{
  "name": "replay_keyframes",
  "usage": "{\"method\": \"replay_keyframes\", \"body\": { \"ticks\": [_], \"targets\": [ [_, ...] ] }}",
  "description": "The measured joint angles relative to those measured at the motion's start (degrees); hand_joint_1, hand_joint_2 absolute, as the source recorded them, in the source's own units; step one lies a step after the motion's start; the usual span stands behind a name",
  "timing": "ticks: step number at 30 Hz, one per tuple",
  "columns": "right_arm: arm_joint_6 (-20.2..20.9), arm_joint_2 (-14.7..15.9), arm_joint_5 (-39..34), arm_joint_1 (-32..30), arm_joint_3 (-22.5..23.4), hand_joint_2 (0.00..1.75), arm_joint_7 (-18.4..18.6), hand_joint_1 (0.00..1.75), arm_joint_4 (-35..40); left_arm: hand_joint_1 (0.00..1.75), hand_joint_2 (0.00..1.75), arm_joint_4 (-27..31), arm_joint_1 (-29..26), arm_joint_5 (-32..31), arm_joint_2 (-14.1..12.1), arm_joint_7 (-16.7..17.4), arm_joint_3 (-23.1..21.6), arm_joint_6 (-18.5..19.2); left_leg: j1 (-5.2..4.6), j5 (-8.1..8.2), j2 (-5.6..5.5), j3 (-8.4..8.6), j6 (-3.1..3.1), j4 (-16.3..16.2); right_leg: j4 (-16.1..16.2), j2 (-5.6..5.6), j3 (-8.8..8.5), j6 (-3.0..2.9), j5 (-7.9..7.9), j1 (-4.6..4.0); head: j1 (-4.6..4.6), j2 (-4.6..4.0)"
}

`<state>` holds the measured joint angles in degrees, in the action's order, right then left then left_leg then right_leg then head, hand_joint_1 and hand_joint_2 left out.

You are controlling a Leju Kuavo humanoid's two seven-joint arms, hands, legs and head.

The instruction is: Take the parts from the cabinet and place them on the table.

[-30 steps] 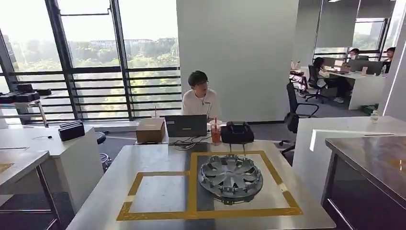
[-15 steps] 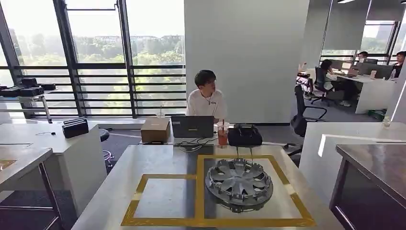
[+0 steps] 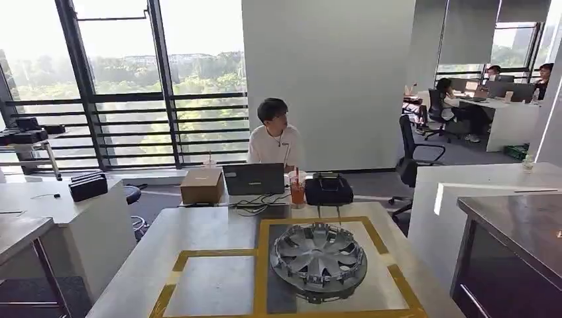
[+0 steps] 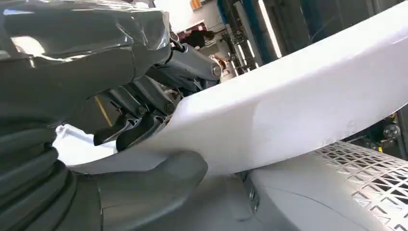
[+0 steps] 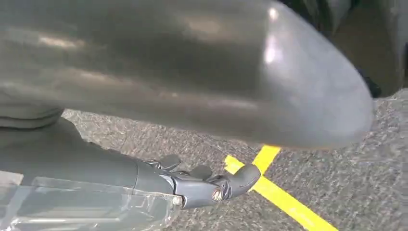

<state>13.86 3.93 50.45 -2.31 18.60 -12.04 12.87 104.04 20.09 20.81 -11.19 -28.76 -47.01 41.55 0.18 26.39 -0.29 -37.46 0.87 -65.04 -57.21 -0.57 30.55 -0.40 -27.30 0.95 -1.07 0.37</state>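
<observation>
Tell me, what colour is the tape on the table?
Yellow. The tape outlines squares around the round silver wheel cover; head view shows it best.

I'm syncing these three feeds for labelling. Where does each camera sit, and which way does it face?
Head view: high on the body, facing forward and down at the table with the hubcap.
Left wrist view: behind the left hand, which grips a white part.
Right wrist view: behind the right hand, looking down at carpet.
The views share nothing identifiable.

A silver-grey wheel cover is seen on a pale grey tabletop marked with yellow tape squares. A smooth white part is pinched by the grey left hand, beside a white perforated panel. A yellow line is shown on speckled grey floor.
</observation>
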Motion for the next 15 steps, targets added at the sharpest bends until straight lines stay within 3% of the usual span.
{"method": "replay_keyframes", "body": {
  "ticks": [1,2,3,6,7,8,9,12,13,14,15],
  "targets": [
    [0.0,-0.2,-0.1,0.0,0.0,0.0,-0.2,0.0,0.0,1.75,1.75,0.0,0.2,0.0,-0.1,0.0,-0.1,-0.2,-0.38,-3.12,0.01,1.9,1.04,5.2,0.1,-0.07,-0.27,0.0,-0.33,0.07,0.04,0.0],
    [0.0,-1.0,-0.1,0.2,0.0,0.0,-0.2,0.0,-0.4,1.75,1.75,0.0,0.4,0.0,-0.2,0.2,-0.2,-0.3,-0.76,-2.13,0.15,2.45,1.71,6.2,0.2,-0.08,-0.49,0.32,-0.61,-0.05,0.31,-0.09],
    [-0.1,-0.6,-0.4,0.5,0.1,0.0,-0.2,0.0,-0.4,1.75,1.75,0.1,0.7,0.1,-0.2,0.5,-0.4,-0.6,-1.02,-2.02,0.24,2.71,1.9,7.2,0.2,-0.18,-0.25,0.61,-0.67,0.12,-0.09,-0.04],
    [-0.3,-0.9,-0.4,0.5,0.1,0.0,0.1,0.0,-0.5,1.75,1.75,0.3,0.9,0.4,-0.4,0.9,-0.6,-0.8,-1.38,-1.72,0.04,2.74,2.25,7.5,0.9,-0.05,-0.54,1.48,-0.83,0.23,-0.09,0.0],
    [-0.4,-0.9,-0.4,0.6,0.1,0.0,0.2,0.0,-0.5,1.75,1.75,0.4,0.9,0.5,-0.4,0.9,-0.6,-0.8,-1.29,-1.79,-0.03,3.66,2.29,8.1,1.1,-0.01,-0.89,1.62,-0.9,-0.01,0.07,0.0],
    [-0.5,-0.9,-0.3,0.4,0.1,0.0,0.5,0.0,-0.5,1.75,1.75,0.6,0.8,0.5,-0.4,1.0,-0.7,-0.9,-0.51,-2.29,0.11,4.92,2.26,9.6,0.4,0.3,-0.75,1.62,-1.27,0.06,0.09,0.04],
    [-0.5,-0.9,-0.3,0.4,0.1,0.0,0.5,0.0,-0.5,1.75,1.75,0.7,1.0,0.2,-0.3,0.9,-0.8,-0.8,-0.54,-2.36,0.12,5.71,2.59,10.2,-2.0,0.33,0.34,1.51,-2.19,-0.11,0.24,-0.02],
    [-0.5,-0.8,-0.1,0.4,0.1,0.0,1.2,0.0,-0.7,1.75,1.75,0.8,0.6,-1.2,0.7,1.0,-0.4,-0.3,-0.74,-1.52,0.19,6.4,2.83,10.3,-15.6,0.32,8.91,1.49,-6.21,0.13,0.33,0.0],
    [-0.5,-0.8,-0.1,0.3,0.1,0.0,1.2,0.0,-0.7,1.75,1.75,0.8,0.5,-1.3,0.8,1.0,-0.4,-0.3,-0.76,-1.17,0.08,6.7,2.79,10.3,-17.7,0.34,10.85,1.87,-6.09,0.13,0.46,0.02],
    [-0.5,-0.8,0.0,0.2,0.1,0.0,1.2,0.0,-0.7,1.75,1.75,0.8,0.4,-1.3,0.9,1.1,-0.3,-0.3,-0.75,-0.81,-0.06,7.18,2.7,10.3,-16.6,0.34,11.12,2.46,-4.67,0.19,0.48,0.0],
    [-0.4,-0.7,0.0,0.1,0.1,0.0,1.2,0.0,-0.7,1.75,1.75,0.8,0.3,-1.5,1.0,1.1,-0.2,-0.2,-0.72,-0.28,-0.17,7.88,2.54,10.2,-12.5,0.36,9.75,3.27,-1.88,0.32,0.55,0.0]
  ]
}}
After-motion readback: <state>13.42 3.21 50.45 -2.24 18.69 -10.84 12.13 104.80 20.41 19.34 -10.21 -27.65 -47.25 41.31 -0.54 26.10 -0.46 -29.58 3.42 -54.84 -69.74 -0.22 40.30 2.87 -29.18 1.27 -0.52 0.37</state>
